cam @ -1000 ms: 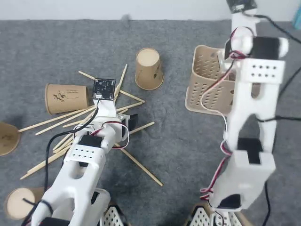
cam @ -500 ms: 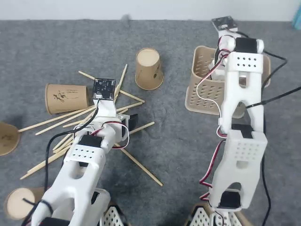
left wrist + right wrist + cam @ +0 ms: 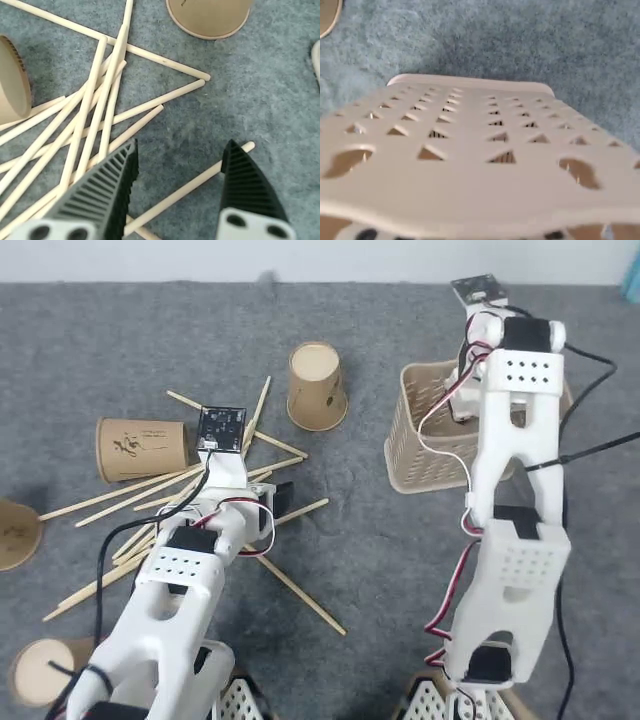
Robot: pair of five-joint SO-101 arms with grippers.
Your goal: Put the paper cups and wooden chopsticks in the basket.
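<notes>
Several paper cups lie on the grey mat: one (image 3: 317, 387) mid-table, one on its side (image 3: 142, 448) at the left, and two more (image 3: 15, 533) (image 3: 40, 672) by the left edge. Wooden chopsticks (image 3: 120, 495) are strewn across the left half. My left gripper (image 3: 177, 155) hangs open just above the chopsticks (image 3: 100, 100), with one stick (image 3: 190, 185) running between its fingers. The beige basket (image 3: 430, 435) stands tipped at the right. My right gripper (image 3: 462, 405) is at its rim, pressed close to the perforated basket wall (image 3: 470, 135).
Open mat lies between the chopstick pile and the basket. One chopstick (image 3: 300, 595) reaches out from the pile toward the front centre. Both arm bases (image 3: 330, 705) take up the front edge. Cables (image 3: 600, 440) trail off to the right of the right arm.
My right arm came down onto the basket. The basket then slid a little to the left and tipped. The left arm and the cups have not moved.
</notes>
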